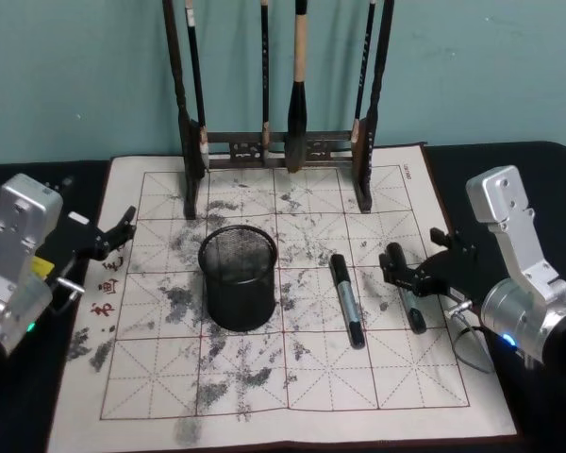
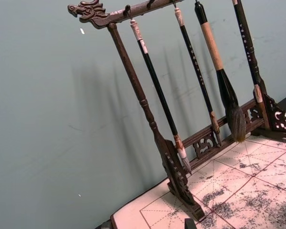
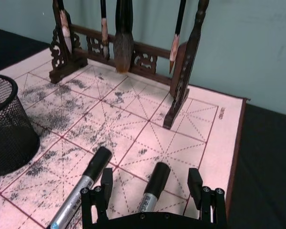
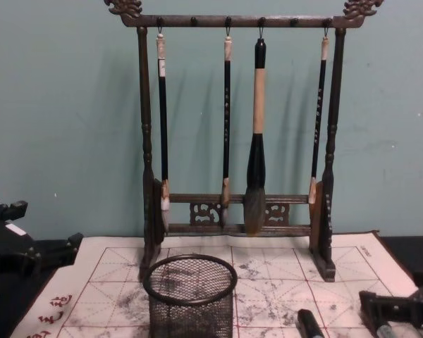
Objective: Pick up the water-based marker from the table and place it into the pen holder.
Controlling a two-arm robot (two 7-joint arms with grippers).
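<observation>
The right gripper (image 3: 150,175), fingers open, is straddling a water-based marker (image 3: 151,188) lying on the worktop's (image 3: 267,157) calligraphy mat (image 3: 181,129). A skewed closure risks rolling it into the neighbouring marker (image 3: 83,183). The left gripper (image 1: 113,236) is idling open.

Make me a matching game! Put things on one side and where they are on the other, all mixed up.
Things:
1. pen holder
2. brush rack
3. right gripper
4. left gripper

Places:
A. at the left edge of the mat
B. open, straddling a marker
C. back of the mat
D. middle of the mat

Pairs: 1-D, 2-C, 3-B, 4-A
</observation>
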